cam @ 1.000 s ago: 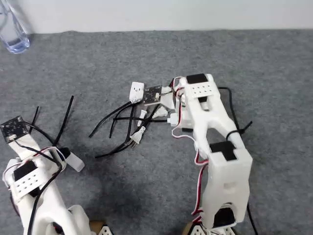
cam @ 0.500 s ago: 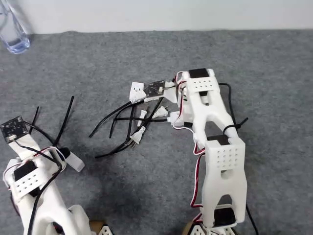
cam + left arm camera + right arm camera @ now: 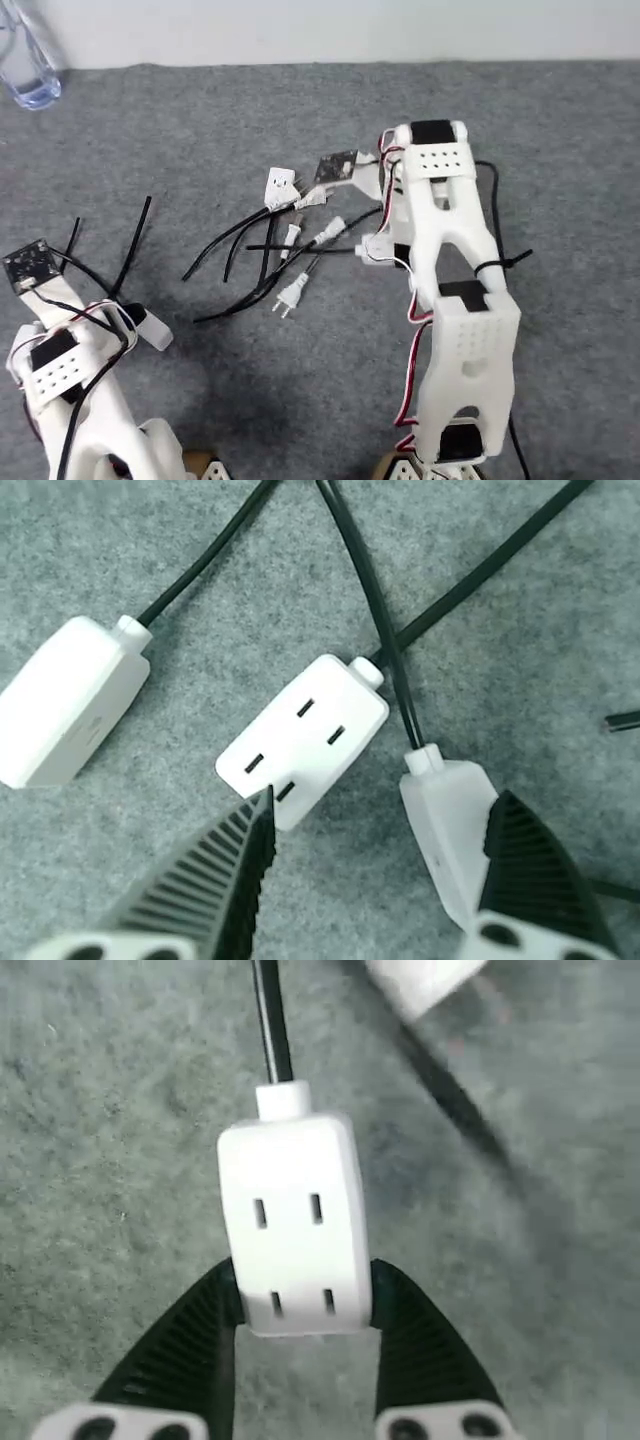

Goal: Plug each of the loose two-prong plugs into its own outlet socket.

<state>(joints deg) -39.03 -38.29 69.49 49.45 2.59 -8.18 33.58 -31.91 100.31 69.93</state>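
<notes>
Right, my right tool (image 3: 304, 1285) is clamped on an outlet socket (image 3: 292, 1210), pinching its two sides at the end away from the cord. I reckon that keeps the slotted face bare for a plug. My left tool (image 3: 385, 810) hangs spread wide, holding nothing, over a second socket (image 3: 305, 735) lying slots-up on the grey surface (image 3: 100, 830). From above, a loose two-prong plug (image 3: 289, 297) lies among the black cords (image 3: 265, 246), apart from both tools. No lettering I can read on either socket.
</notes>
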